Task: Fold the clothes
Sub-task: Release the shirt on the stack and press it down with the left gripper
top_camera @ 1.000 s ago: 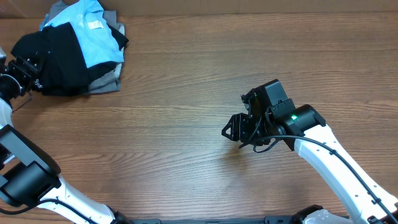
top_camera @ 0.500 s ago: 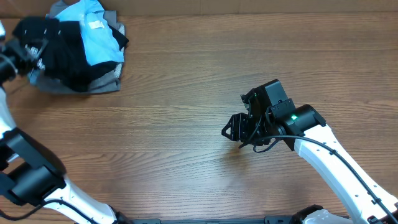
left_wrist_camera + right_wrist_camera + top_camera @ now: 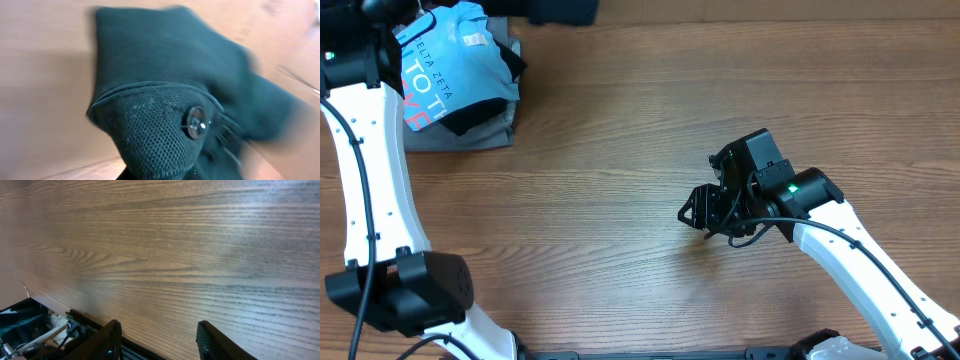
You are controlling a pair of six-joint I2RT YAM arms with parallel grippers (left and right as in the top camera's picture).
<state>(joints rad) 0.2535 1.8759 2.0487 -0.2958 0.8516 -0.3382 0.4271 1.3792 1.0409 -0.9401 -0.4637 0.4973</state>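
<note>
- Clamping shut on dark cloth is the judged state of the left pincer: its fingers are hidden, but fabric fills the left wrist view right at the camera, blurred by motion.
- The black T-shirt (image 3: 165, 65) is off the pile. In the overhead view it is only a dark smear at the far top edge of the desk (image 3: 620, 120), partly out of frame.
- The left arm (image 3: 365, 170) stretches up the left side to the far corner, beside the pile.
- The right pincer (image 3: 695, 212) hangs over bare wood at mid-desk with its fingers apart and nothing between them.
- The light blue shirt (image 3: 450, 70) tops the pile, over the grey garment (image 3: 470, 135).
- Step in hand, as a judgement: carrying the garment to the bare middle for spreading.
- To do this well, lift high enough that the trailing cloth clears the blue shirt.
- One second earlier the black garment lay on the pile's left side with the left pincer at its edge. It is now raised away, which uncovers the blue shirt's lettering.
- The right arm has not moved.
</note>
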